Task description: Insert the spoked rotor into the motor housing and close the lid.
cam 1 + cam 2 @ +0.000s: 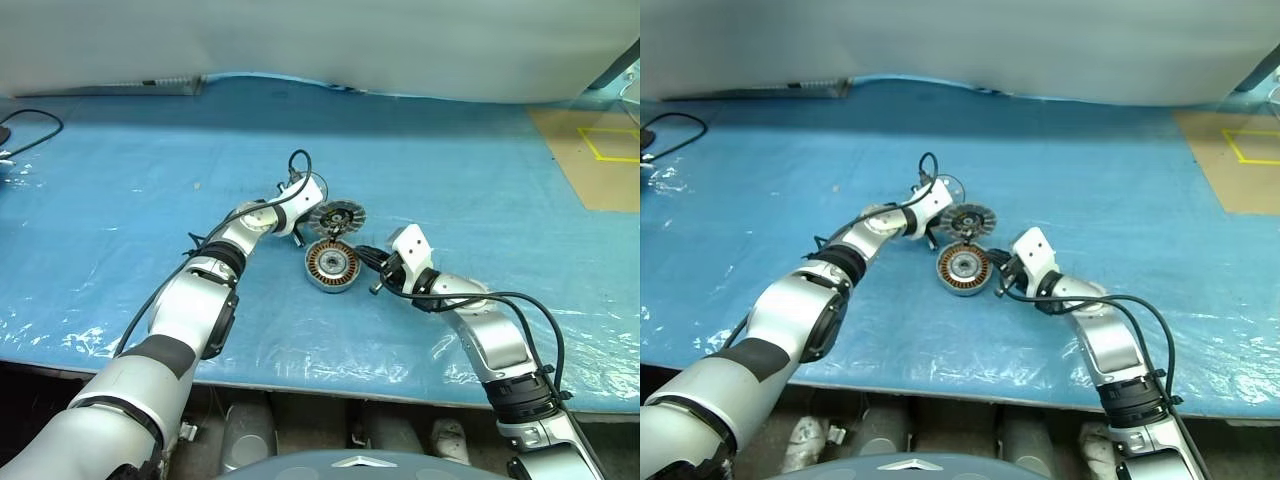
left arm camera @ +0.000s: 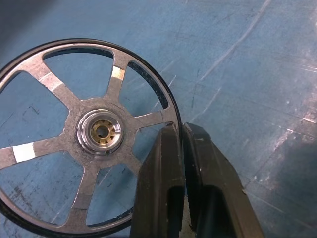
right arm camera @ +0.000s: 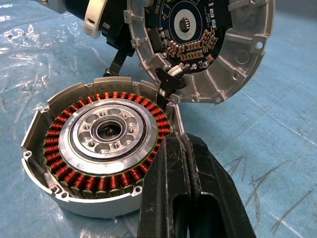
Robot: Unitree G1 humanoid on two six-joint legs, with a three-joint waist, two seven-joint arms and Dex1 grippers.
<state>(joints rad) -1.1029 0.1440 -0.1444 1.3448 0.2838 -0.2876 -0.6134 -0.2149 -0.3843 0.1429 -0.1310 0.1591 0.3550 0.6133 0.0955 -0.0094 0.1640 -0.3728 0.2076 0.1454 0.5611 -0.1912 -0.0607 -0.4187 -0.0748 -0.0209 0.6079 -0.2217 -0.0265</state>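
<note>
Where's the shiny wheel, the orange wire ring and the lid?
rotor [image 2: 101, 133], left wrist view, its central hub.
housing [image 3: 54, 156], right wrist view, its copper windings.
lid [image 3: 242, 54], right wrist view, its inner silver wall.

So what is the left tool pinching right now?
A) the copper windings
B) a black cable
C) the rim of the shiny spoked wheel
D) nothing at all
C: in the left wrist view the left tool is closed on the rim of the spoked rotor, which is held tilted over the blue sheet.

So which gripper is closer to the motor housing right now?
Right. The right gripper is shut on the motor housing rim; the left gripper grips the spoked rotor.
</note>
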